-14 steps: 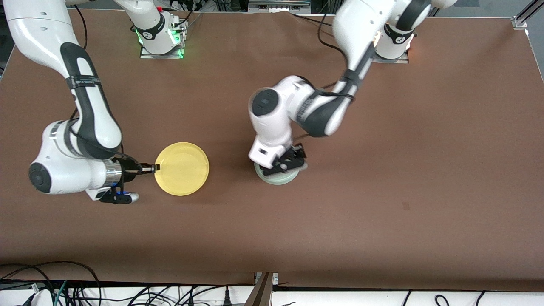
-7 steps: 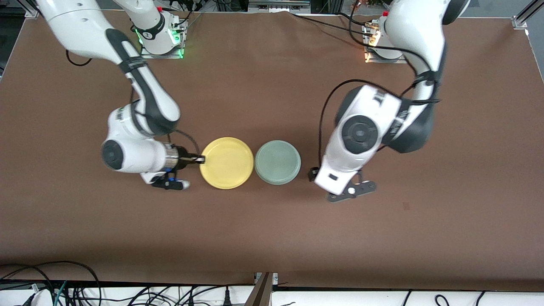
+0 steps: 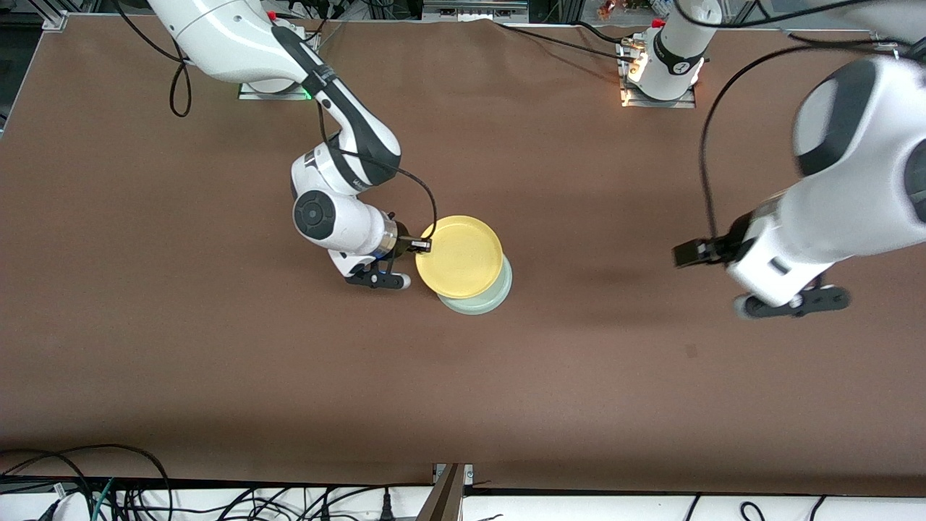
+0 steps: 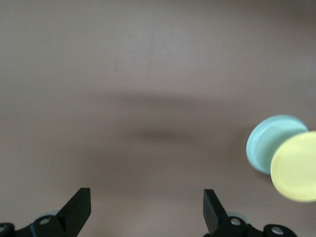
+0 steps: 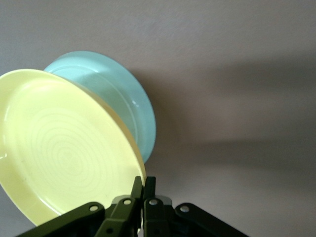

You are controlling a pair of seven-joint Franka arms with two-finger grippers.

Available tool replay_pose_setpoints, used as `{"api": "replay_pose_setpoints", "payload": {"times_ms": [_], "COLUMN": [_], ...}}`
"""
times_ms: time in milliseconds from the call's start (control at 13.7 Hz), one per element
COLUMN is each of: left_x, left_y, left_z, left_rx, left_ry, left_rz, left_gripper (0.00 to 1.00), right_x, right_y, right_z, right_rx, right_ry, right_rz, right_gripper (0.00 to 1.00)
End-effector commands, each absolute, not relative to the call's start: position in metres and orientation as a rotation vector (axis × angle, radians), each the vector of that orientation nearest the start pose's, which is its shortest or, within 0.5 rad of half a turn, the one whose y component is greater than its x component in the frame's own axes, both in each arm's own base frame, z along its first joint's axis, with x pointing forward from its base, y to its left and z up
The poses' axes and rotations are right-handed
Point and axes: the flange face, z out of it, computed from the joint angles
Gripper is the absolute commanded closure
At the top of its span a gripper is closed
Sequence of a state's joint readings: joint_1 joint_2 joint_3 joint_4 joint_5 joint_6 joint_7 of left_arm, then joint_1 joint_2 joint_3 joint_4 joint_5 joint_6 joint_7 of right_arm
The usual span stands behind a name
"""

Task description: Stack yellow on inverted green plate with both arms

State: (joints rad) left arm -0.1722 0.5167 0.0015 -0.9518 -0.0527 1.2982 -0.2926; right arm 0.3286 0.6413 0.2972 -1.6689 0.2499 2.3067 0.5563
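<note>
1. Broadly, brown table [image 3: 217, 376] spanning the whole front view, with both arm bases along its edge farthest from the front camera and loose cables past its nearest edge.
2. Left arm [image 3: 839, 210] raised over the table toward its own end, well apart from both plates, holding nothing.
3. Right arm [image 3: 340, 145] reaching from its base toward the middle of the table, wrist turned sideways toward the plates.
4. Green plate [image 3: 486, 300] lying upside down near the middle of the table, well away from every edge and corner; mostly covered in the front view, only a crescent on the side nearer the front camera showing; raised base and sloping wall plain in the right wrist view [image 5: 116, 98].
5. Yellow plate [image 3: 461, 256] over the green plate, open side up and tilted in the right wrist view [image 5: 59, 158], shifted off centre toward the arm bases; contact with the green plate not clear.
6. Left gripper [image 4: 147, 210] spread wide and empty over bare table, both plates seen off at a distance in the left wrist view: green [image 4: 269, 140], yellow [image 4: 296, 165].
7. Right gripper [image 3: 423, 246] pinched tight on the yellow plate's rim at the side toward the right arm's end of the table; fingers [image 5: 148, 190] clamped together on that rim.
</note>
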Motion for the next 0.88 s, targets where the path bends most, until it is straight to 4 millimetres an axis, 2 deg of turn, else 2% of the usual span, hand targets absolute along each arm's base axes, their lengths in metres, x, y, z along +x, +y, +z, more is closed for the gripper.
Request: {"api": "replay_pose_setpoints", "payload": {"times_ms": [0,146,293,366,439,659,805], "left_x": [0.634,0.622,0.605,0.595,0.586,0.581,0.573], "left_y": [-0.094,-0.075,-0.055,-0.052,-0.049,-0.021,-0.012], "left_z": [0.583,0.585,0.597,0.596,0.591,0.568,0.564], "left_rx": [-3.147,-3.151,-3.162,-3.165,-3.161,-3.171,-3.159], "left_ry": [-0.119,-0.104,-0.054,-0.027,-0.015,0.023,0.02], "left_rz": [0.34,0.353,0.349,0.346,0.33,0.223,0.17], "left_gripper": [0.0,0.0,0.0,0.0,0.0,0.0,0.0], "right_x": [0.561,0.555,0.553,0.555,0.556,0.554,0.557], "right_y": [0.395,0.406,0.409,0.408,0.407,0.41,0.407], "right_z": [0.229,0.22,0.209,0.206,0.204,0.198,0.197], "right_rx": [-2.808,-2.803,-2.802,-2.802,-2.803,-2.803,-2.812], "right_ry": [0.261,0.251,0.252,0.257,0.26,0.252,0.247], "right_rz": [0.24,0.224,0.219,0.211,0.203,0.188,0.179], "right_gripper": [1.0,1.0,1.0,1.0,1.0,1.0,1.0]}}
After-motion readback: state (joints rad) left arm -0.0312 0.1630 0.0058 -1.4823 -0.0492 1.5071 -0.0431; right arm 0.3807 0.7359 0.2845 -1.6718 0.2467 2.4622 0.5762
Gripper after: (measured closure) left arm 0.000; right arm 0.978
